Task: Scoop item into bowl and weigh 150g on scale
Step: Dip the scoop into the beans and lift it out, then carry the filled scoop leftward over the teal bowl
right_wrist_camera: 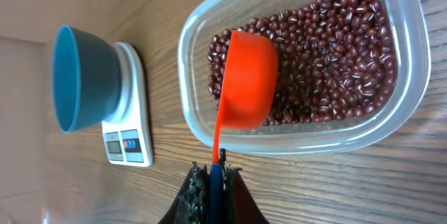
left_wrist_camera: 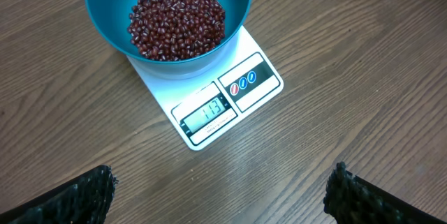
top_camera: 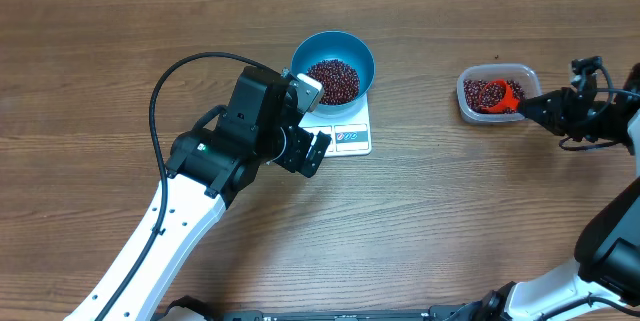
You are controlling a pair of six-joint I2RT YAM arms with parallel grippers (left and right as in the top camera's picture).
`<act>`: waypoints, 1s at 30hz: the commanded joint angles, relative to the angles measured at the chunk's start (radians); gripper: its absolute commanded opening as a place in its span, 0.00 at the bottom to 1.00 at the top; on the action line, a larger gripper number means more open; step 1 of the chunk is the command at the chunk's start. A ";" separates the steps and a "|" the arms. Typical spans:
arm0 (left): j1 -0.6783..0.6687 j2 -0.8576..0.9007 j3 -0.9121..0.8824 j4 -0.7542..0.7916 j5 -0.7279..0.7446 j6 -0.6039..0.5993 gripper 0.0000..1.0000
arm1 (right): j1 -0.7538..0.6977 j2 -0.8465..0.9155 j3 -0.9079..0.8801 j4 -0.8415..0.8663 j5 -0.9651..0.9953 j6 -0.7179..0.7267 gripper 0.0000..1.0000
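Nearest, the right gripper (right_wrist_camera: 215,175) is clamped on the scoop (right_wrist_camera: 248,77) handle — cup laid among beans (right_wrist_camera: 328,63) in the tub (right_wrist_camera: 314,139). The part-filled bowl (top_camera: 302,61) is set on the scale (top_camera: 352,139), well to its left; left gripper (left_wrist_camera: 220,192) spread wide, empty.

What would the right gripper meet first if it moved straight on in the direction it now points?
Most likely the beans in the tub. The right gripper, jaws shut on the scoop handle, points down at them from above the rim. Depth is hard to judge.
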 commanded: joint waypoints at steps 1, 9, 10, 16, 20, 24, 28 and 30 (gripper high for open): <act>0.004 -0.008 0.003 0.001 0.010 0.019 1.00 | -0.034 0.010 -0.007 -0.003 -0.113 -0.005 0.04; 0.004 -0.008 0.003 0.001 0.010 0.019 1.00 | -0.093 0.010 -0.007 -0.035 -0.243 -0.036 0.04; 0.004 -0.008 0.003 0.001 0.010 0.019 1.00 | -0.096 0.010 -0.007 -0.037 -0.254 -0.035 0.04; 0.004 -0.008 0.003 0.001 0.010 0.019 1.00 | -0.100 0.010 -0.007 -0.051 -0.411 -0.034 0.04; 0.004 -0.008 0.003 0.001 0.010 0.019 1.00 | -0.086 0.009 -0.006 -0.057 -0.540 -0.034 0.04; 0.004 -0.008 0.003 0.001 0.010 0.019 1.00 | -0.036 0.009 -0.006 -0.061 -0.588 -0.026 0.04; 0.004 -0.008 0.003 0.001 0.010 0.019 1.00 | 0.072 0.009 -0.004 -0.022 -0.607 0.048 0.04; 0.004 -0.008 0.003 0.001 0.010 0.019 1.00 | 0.130 0.009 -0.004 0.035 -0.607 0.112 0.04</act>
